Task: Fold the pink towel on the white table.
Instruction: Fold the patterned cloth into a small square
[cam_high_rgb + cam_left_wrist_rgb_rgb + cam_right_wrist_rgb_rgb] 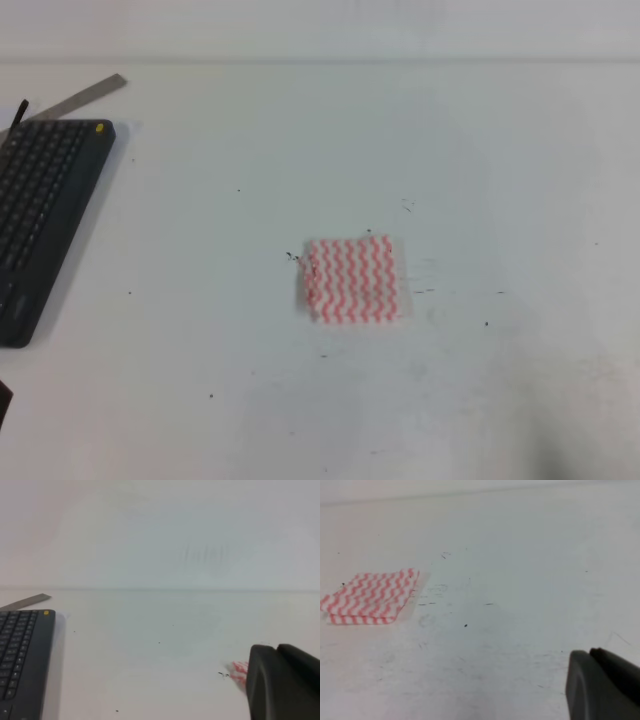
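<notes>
The pink towel [352,280] lies on the white table [300,150] a little right of centre, a small square stack of layers with pink-red and white zigzag stripes. The right wrist view shows the towel [370,597] at left, its stacked edges toward the camera. A sliver of the towel [239,670] peeks out beside the dark fingertips of my left gripper [282,685] at the bottom right of the left wrist view. My right gripper [600,687] shows as dark fingertips at bottom right, well away from the towel. Both grippers' fingertips are visible, and nothing is held in view.
A black keyboard [45,220] lies along the left edge of the table, also in the left wrist view [22,655]. A grey metal strip [85,97] lies behind it. The table's far edge meets a pale wall.
</notes>
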`<state>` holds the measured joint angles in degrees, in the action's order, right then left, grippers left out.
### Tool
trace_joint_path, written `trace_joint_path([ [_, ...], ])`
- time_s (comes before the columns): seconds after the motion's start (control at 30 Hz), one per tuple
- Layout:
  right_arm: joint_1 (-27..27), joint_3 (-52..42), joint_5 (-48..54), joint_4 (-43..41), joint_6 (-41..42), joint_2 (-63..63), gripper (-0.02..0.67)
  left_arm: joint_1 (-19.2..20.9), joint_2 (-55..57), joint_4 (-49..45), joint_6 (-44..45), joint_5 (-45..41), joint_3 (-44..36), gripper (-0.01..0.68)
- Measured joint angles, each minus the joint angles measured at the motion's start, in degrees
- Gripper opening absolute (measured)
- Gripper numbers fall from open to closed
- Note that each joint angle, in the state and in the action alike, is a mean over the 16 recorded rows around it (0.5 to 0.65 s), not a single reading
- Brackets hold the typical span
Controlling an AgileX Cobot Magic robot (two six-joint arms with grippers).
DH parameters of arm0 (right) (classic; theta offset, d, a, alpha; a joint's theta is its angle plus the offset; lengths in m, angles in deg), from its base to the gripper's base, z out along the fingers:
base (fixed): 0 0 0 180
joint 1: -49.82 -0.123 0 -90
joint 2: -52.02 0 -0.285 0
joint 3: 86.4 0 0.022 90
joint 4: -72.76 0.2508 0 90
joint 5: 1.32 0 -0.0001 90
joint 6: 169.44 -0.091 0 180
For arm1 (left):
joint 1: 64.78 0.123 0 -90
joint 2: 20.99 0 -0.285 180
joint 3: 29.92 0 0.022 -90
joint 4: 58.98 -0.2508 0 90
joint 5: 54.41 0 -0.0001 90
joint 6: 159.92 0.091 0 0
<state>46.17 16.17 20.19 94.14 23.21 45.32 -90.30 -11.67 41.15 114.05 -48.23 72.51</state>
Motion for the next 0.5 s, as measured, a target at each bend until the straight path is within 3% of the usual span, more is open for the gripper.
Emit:
trace_joint_path([
  [0.5,0.0,0.0,0.7,0.9,0.0,0.0,-0.002,0.0,0.5,-0.2,0.0,2.4,-0.3,0.000],
])
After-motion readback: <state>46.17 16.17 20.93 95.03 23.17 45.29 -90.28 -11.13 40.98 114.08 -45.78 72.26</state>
